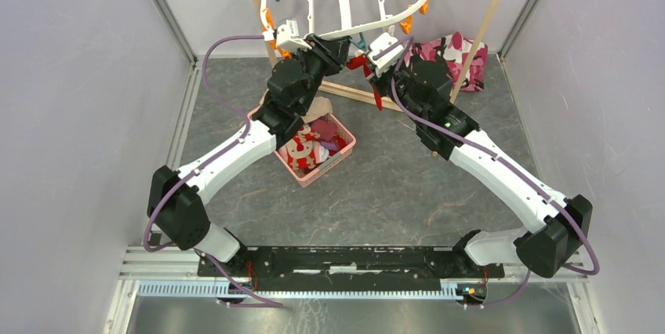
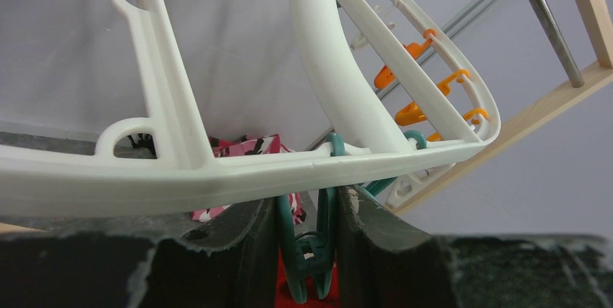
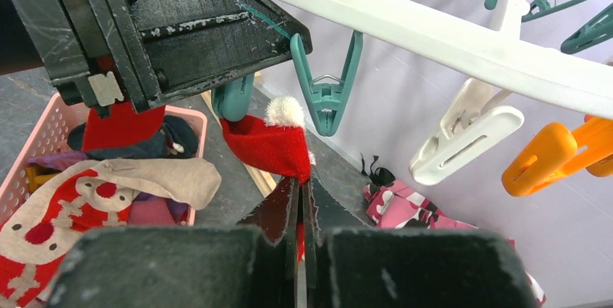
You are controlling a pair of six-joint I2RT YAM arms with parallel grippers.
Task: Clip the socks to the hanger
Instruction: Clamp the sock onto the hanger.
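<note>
A red sock [image 3: 264,147] with a white pompom at its top end hangs in the air just under the near rim of the hanger [image 2: 217,174]. Its upper end is close beside the tip of a teal peg [image 2: 309,257], with a small gap between them. The right claw [image 3: 301,192] has the sock pinched from below, its two fingers pressed together with red fabric showing in the slit.

The teal peg hangs from the white rim, its jaws apart. The left claw [image 2: 305,203] is raised to it from the other side, its fingers partly apart and flanking the peg's legs. They are pressing on it.

Further along the frame hang a white peg [image 3: 463,134] and an orange peg [image 3: 549,156].

Below the left arm, a pink basket [image 3: 37,150] on the grey tabletop [image 1: 408,185] holds the other socks, with a beige and red one [image 3: 108,185] lying on top. Behind the right arm a pink, black and white patterned cloth [image 1: 463,50] lies at the foot of the wooden rack [image 1: 484,32].
</note>
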